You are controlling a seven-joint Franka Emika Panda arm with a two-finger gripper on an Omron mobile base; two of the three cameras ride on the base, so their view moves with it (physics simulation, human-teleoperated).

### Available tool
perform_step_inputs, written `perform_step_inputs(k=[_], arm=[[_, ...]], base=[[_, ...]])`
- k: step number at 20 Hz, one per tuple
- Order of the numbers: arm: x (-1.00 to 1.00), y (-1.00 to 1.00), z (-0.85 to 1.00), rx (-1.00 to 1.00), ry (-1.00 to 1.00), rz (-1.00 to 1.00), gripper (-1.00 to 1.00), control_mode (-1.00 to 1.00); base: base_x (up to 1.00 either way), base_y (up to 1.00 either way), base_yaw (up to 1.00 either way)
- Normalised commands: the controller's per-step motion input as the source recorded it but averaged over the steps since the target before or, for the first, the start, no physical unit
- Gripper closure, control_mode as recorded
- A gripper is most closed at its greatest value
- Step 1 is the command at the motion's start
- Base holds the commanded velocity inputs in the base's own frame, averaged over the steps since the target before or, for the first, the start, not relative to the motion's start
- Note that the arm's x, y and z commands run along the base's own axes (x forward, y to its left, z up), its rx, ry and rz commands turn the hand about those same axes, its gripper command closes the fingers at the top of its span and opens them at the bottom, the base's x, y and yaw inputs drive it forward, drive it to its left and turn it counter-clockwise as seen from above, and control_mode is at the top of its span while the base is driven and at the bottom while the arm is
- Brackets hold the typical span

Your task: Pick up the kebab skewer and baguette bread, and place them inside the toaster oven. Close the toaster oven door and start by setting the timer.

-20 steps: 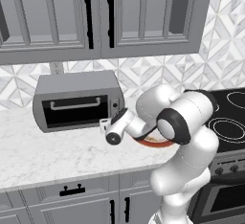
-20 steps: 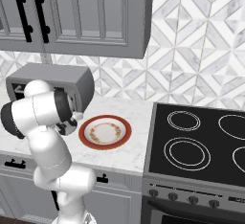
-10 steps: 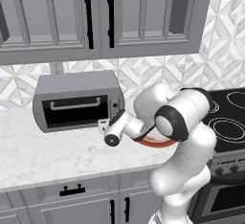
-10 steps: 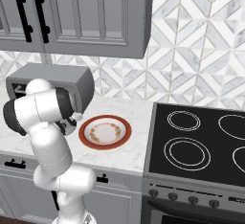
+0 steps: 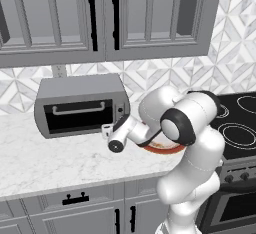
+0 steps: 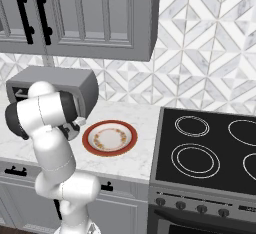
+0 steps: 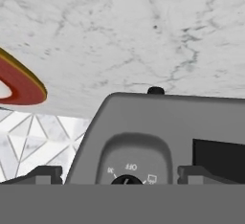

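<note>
White marble countertop [image 5: 45, 163] runs along grey base cabinets, under grey upper cabinets [image 5: 100, 18] and a patterned tile backsplash [image 6: 210, 53]; a black cooktop [image 6: 210, 148] adjoins the counter on the right. On the counter against the backsplash stands the toaster oven [image 5: 80, 103], silver-grey and boxy. The toaster oven door [image 5: 79, 118] is shut flush against the front, its silver bar handle lying across the upper part of the dark glass. What is inside cannot be told through the glass. The knob panel sits at the oven's right end; in the hand view one dial [image 7: 128, 180] is seen close up and inverted, with an "OFF" mark beside it, the pointer position too small to read with certainty. The gripper [image 5: 107, 130] is held just in front of that panel, at the oven's right front corner; contact with the dial cannot be confirmed. Its fingertips [image 7: 45, 174] stand wide apart on either side of the dial in the hand view, grasping nothing. A red-rimmed plate [image 6: 109, 138] lies on the counter between the oven and the cooktop, just right of the arm; its cream centre carries only a faint printed pattern. In the left base view the plate is largely hidden behind the arm's forearm.
</note>
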Motion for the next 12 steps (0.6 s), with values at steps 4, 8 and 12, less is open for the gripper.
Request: perform_step_inputs(k=[4,8,12], arm=[[0.01,0.26,0.00,0.00,0.00,0.00,-1.00,-1.00],[0.00,0.34,0.00,0.00,0.00,0.00,-1.00,-1.00],[0.00,0.26,0.00,0.00,0.00,0.00,-1.00,-1.00]], base=[[0.00,0.00,0.00],[0.00,0.00,0.00],[0.00,0.00,0.00]])
